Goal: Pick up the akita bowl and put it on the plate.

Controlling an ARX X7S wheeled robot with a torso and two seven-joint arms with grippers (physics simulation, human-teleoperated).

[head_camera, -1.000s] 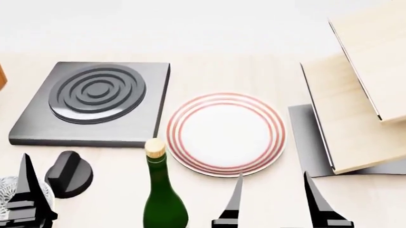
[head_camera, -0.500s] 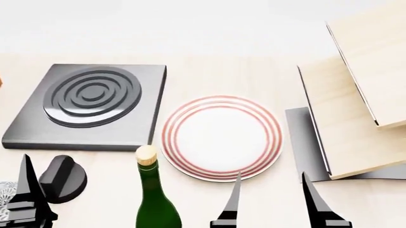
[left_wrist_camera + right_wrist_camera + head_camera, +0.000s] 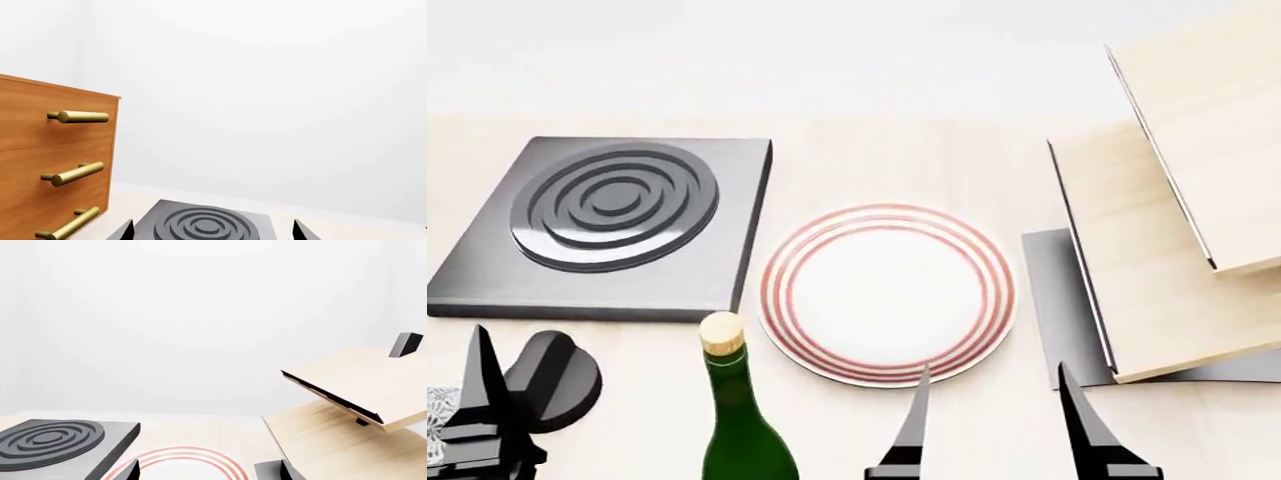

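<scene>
Centrally, the plate (image 3: 888,294) lies bare, a strip of table (image 3: 961,150) clear above it. Akita bowl (image 3: 438,405) clipped at lower-left edge behind left gripper (image 3: 481,420), jaw state unclear. Right gripper (image 3: 994,430) spread apart, empty. Wine bottle (image 3: 741,420): no legible label.

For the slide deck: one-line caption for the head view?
Empty plate between stove burner and wooden rack; bottle in front.

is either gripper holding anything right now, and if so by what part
Nothing is held. The right gripper is open, with only table and the plate edge between its fingers. The left gripper also looks open and empty, aimed at the stove burner.
</scene>
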